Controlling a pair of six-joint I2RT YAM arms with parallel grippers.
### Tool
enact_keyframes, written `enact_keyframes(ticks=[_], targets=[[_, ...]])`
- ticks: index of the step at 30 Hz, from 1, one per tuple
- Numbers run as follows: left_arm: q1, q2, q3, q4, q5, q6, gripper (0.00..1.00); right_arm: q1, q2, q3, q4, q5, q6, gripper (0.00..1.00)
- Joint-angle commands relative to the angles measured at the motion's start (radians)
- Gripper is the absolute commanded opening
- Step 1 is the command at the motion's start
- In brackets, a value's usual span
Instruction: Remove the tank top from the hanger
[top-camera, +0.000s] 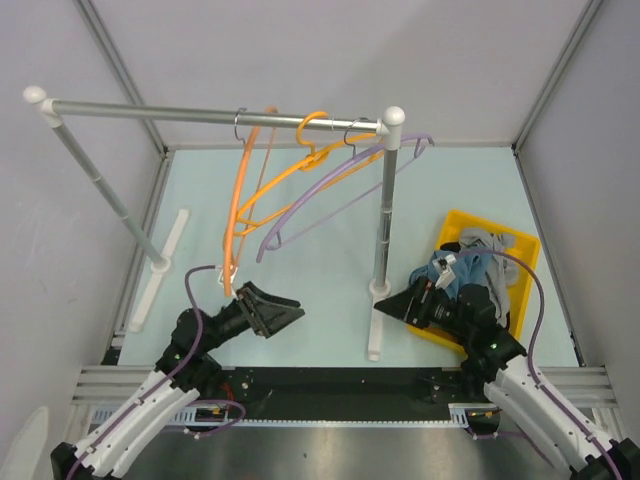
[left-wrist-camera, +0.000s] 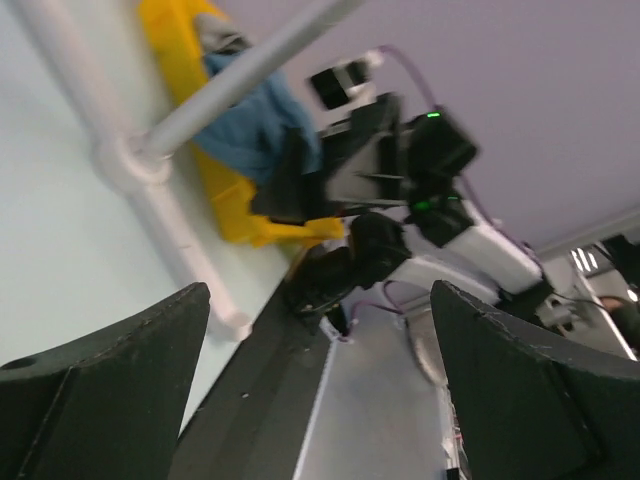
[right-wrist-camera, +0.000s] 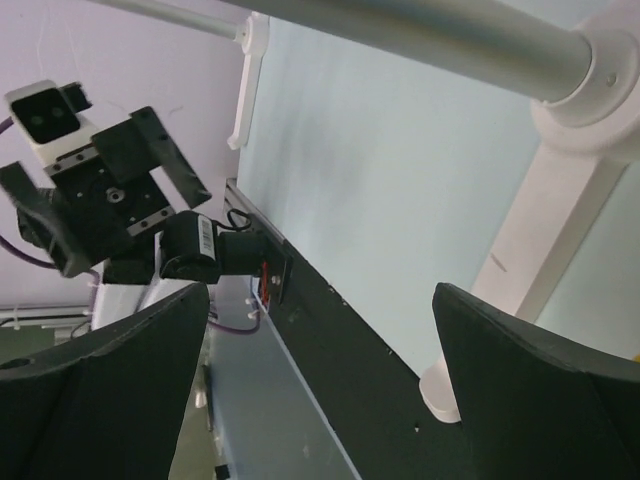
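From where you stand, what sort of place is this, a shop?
Probably a robot test cell in a lab, not a shop: plain panel walls box in a table holding a clothes rail, bare hangers and a yellow bin of clothes.

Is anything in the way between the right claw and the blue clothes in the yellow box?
Nothing visible is. The blue clothes lie in the yellow box just behind the right gripper, which is open and points the other way, toward the rack's post.
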Motion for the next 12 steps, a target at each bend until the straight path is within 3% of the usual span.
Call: enact_keyframes(ticks=[1,5,12], targets=[[-0.036,-0.145,-0.202,0.058,0.009,-0.075,0.97,0.061,-0.022,-0.083,0.179,0.049,0.097,1.00],[-0.044,-0.289,-0.221,0.014,0.050,-0.063,0.98,0.136,-0.042,-0.158,0.304,0.113,0.151,1.00],[-0.044,-0.295,-0.219,0.037,0.122,-0.032,0.99,0.299,-0.030,-0.235,0.444,0.270,0.174,1.00]])
